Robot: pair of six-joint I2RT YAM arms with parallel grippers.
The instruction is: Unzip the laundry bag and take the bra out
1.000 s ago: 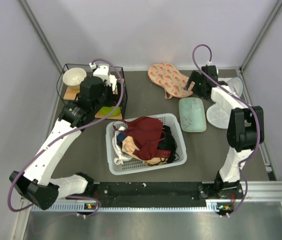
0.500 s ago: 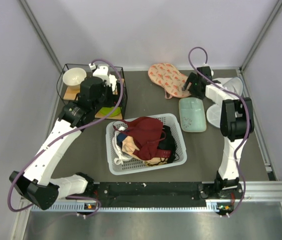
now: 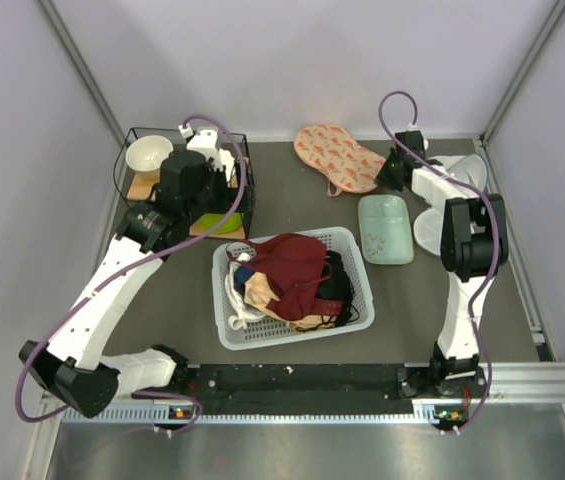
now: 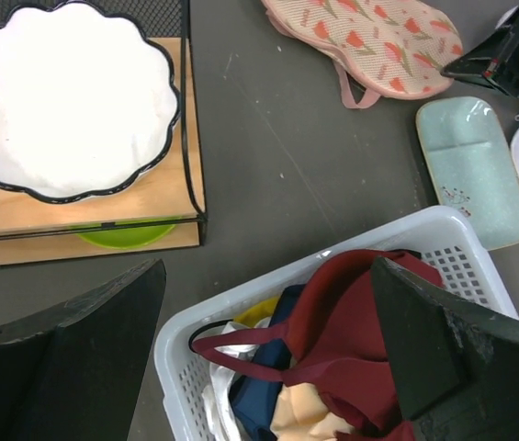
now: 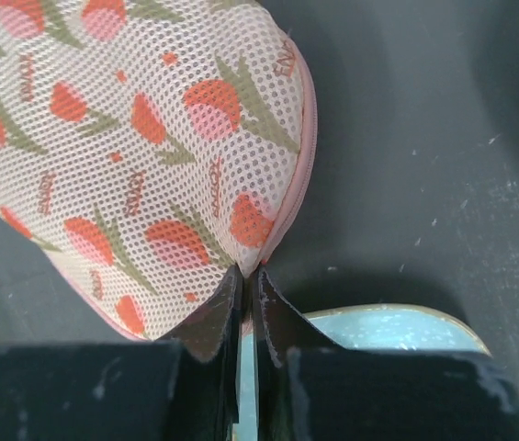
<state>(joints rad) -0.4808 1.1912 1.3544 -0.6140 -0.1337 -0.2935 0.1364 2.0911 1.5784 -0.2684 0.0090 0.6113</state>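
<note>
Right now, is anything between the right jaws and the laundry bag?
Nothing visible. The right gripper has its jaws pinched together on the pink edge seam of the laundry bag, at its rounded end. The mint tray lies just beside that spot, not between them.

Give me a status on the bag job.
Done: nothing yet; the laundry bag looks zipped. In hand: the right claw is shut on its pink edge. Remaining: unzipping and pulling out the bra, not visible yet. The left claw hangs open near the basket.
</note>
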